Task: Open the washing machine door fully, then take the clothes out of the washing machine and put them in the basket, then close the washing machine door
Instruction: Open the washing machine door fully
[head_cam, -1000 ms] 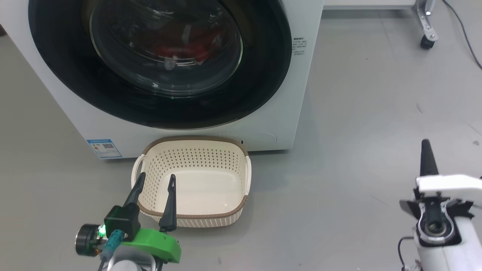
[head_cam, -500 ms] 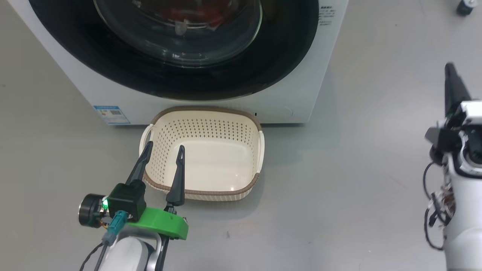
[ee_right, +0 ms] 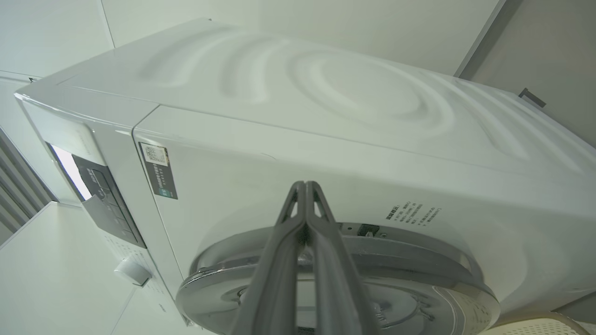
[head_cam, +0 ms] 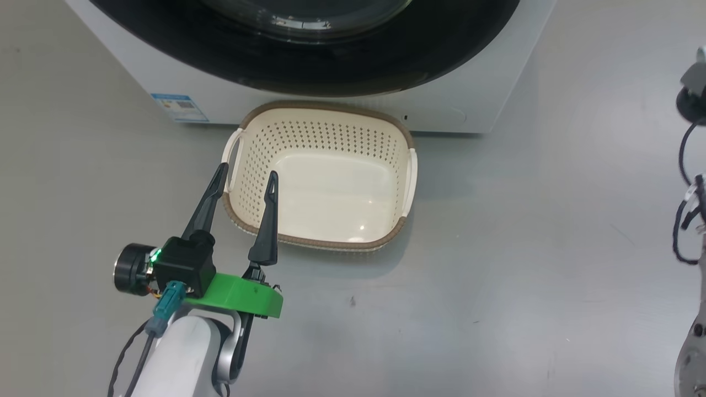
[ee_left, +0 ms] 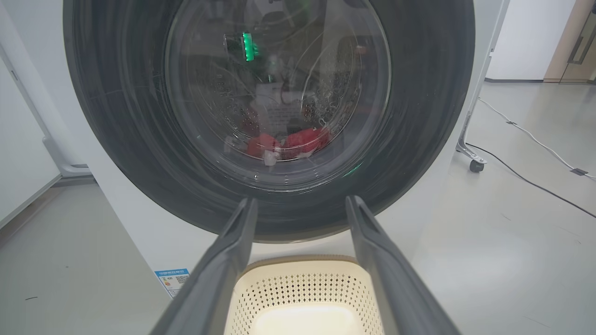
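The washing machine [head_cam: 485, 82] stands at the top of the head view, its door [head_cam: 386, 60] lying shut against the front. Through the door's glass [ee_left: 279, 93] I see the red clothes [ee_left: 302, 139] low in the drum. The cream basket [head_cam: 320, 176] sits on the floor right before the machine, with nothing in it. My left gripper [head_cam: 247, 171] hangs open over the basket's left rim, pointing at the door [ee_left: 116, 116]. My right gripper [ee_right: 305, 186] is shut with nothing in it, pointing at the machine's upper front [ee_right: 326, 139] above the door's rim [ee_right: 396, 265].
Bare grey floor lies to the right of the basket. A wheeled stand leg [ee_left: 475, 163] and a floor cable [ee_left: 535, 181] sit right of the machine. My right arm's cabling [head_cam: 686, 220] shows at the right edge. The control panel [ee_right: 102, 190] is on the machine's top front.
The head camera has dipped, so machine and basket have slid up the picture. My right gripper has risen out of the head view's right side. The left gripper stays open by the basket.
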Controlling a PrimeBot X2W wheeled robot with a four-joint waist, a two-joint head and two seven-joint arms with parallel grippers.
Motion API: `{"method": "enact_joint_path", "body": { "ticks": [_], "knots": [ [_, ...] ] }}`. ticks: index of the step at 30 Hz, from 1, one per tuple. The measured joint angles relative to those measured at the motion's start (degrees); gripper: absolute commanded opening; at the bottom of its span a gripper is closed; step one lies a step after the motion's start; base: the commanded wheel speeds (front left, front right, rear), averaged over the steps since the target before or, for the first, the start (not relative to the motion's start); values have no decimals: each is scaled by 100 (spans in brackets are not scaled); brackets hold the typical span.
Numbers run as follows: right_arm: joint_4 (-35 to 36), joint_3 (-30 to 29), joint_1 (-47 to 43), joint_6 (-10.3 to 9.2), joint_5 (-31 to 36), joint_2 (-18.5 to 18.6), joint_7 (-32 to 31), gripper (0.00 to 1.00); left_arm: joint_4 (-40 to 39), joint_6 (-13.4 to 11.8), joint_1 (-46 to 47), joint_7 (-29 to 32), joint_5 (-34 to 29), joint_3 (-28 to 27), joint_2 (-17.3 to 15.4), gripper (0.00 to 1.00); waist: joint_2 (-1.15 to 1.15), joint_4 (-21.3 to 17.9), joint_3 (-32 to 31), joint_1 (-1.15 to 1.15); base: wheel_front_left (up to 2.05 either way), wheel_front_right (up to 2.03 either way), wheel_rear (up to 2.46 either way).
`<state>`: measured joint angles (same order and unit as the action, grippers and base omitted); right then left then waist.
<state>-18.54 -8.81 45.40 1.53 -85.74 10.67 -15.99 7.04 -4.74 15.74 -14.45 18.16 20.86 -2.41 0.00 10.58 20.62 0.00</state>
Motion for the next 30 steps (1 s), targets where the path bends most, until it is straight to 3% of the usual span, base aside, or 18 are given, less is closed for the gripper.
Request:
{"method": "enact_joint_path", "body": {
  "ticks": [12,30],
  "knots": [
    [-305,375,945,-123,-1,250,-628,0,-129,-4,206,0,219,209,15,100,0,383,444,0,0,0,0],
    [-1042,789,1636,-380,74,521,-1274,0,-158,-60,349,0,439,524,30,100,0,818,653,0,0,0,0]
  ]
}}
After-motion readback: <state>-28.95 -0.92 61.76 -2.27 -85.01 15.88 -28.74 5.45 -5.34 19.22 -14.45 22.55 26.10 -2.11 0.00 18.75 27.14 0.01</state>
